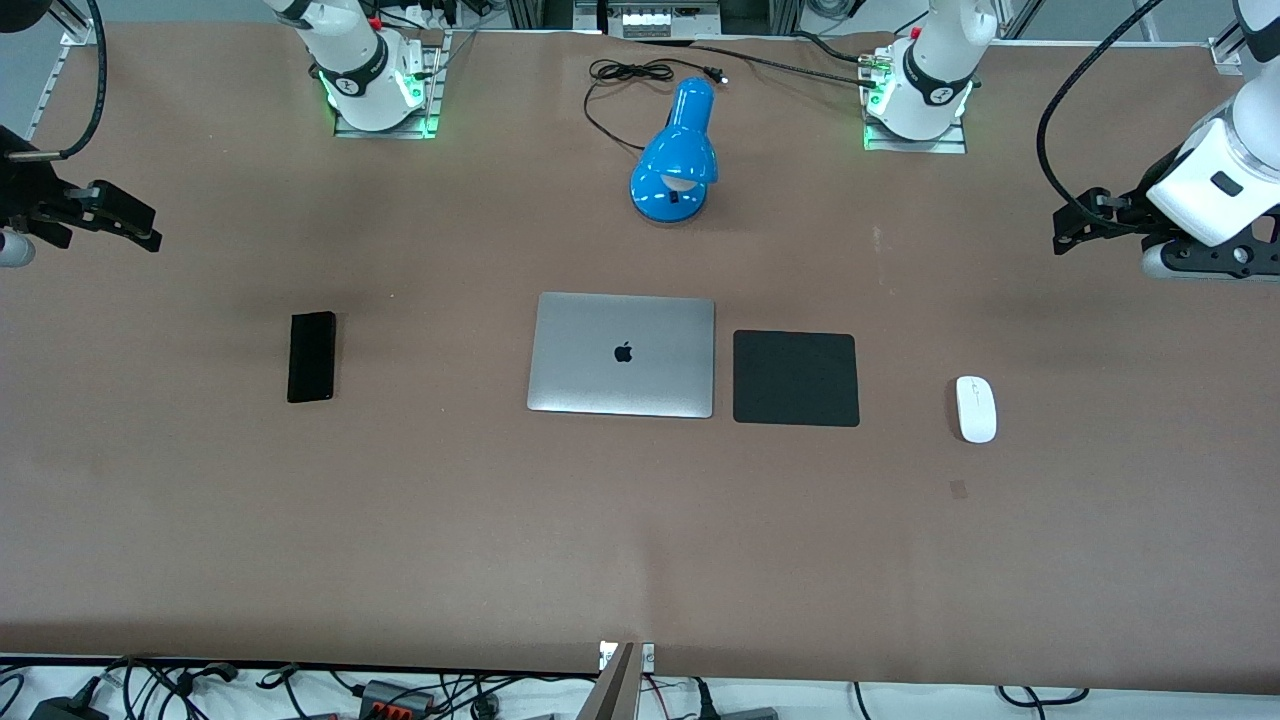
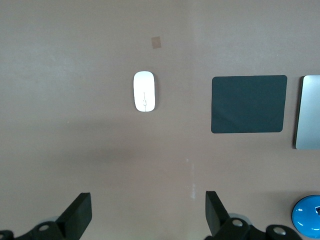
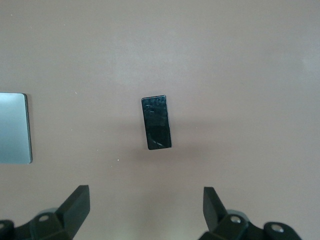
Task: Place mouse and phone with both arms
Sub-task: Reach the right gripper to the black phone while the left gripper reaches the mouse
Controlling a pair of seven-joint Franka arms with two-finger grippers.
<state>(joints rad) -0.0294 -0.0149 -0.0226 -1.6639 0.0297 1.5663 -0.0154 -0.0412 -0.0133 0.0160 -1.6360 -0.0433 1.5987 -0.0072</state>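
The white mouse (image 1: 976, 409) lies on the brown table toward the left arm's end, beside the black pad; it also shows in the left wrist view (image 2: 144, 91). The black phone (image 1: 312, 356) lies flat toward the right arm's end, also in the right wrist view (image 3: 156, 123). My left gripper (image 1: 1068, 225) is up in the air over bare table at its end, open and empty (image 2: 148, 200). My right gripper (image 1: 140, 225) is up over bare table at its end, open and empty (image 3: 146, 192). Neither touches anything.
A closed silver laptop (image 1: 622, 354) lies mid-table with a black square mouse pad (image 1: 795, 379) beside it toward the mouse. A blue desk lamp (image 1: 677, 160) with its black cord stands between the arm bases. A small brown patch (image 1: 958, 488) marks the table near the mouse.
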